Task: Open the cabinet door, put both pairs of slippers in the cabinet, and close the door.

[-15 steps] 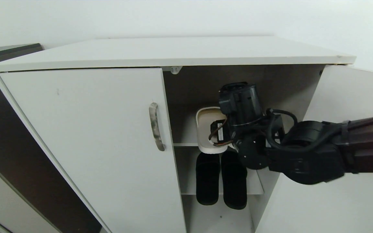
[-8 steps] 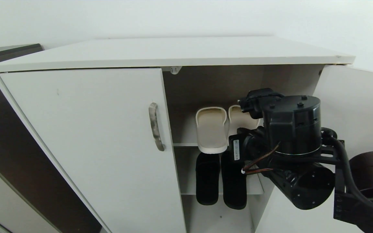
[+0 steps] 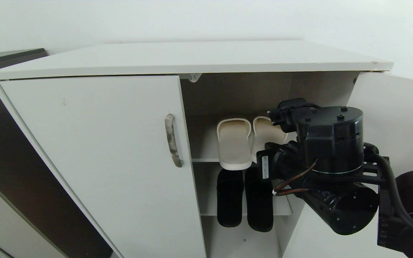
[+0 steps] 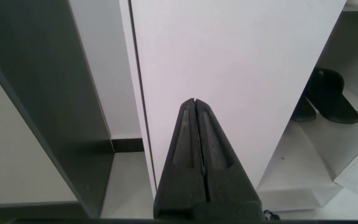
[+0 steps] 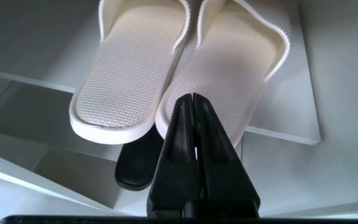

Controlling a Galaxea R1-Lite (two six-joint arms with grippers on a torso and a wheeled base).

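Note:
The white cabinet [image 3: 192, 57] has its right door [image 3: 389, 118] swung open and its left door [image 3: 95, 150] closed. A pair of white slippers [image 3: 234, 143] lies side by side on the upper shelf [image 5: 291, 127], heels hanging over the shelf's front edge; the same white slippers [image 5: 129, 74] fill the right wrist view. A pair of black slippers [image 3: 244, 197] rests on the shelf below, also seen as black slippers [image 4: 328, 99] in the left wrist view. My right gripper [image 5: 194, 102] is shut and empty just in front of the white pair. My left gripper [image 4: 194, 106] is shut before the closed left door.
The left door carries a metal handle [image 3: 172, 140]. A dark panel [image 3: 9, 143] stands to the cabinet's left. The cabinet floor [image 3: 242, 243] under the black slippers is bare. The right arm's wrist [image 3: 328, 161] sits in front of the open compartment's right side.
My right arm has pulled back out of the cabinet and turned, leaving the white slippers on the upper shelf. The second white slipper is now visible. The slippers have not shifted since.

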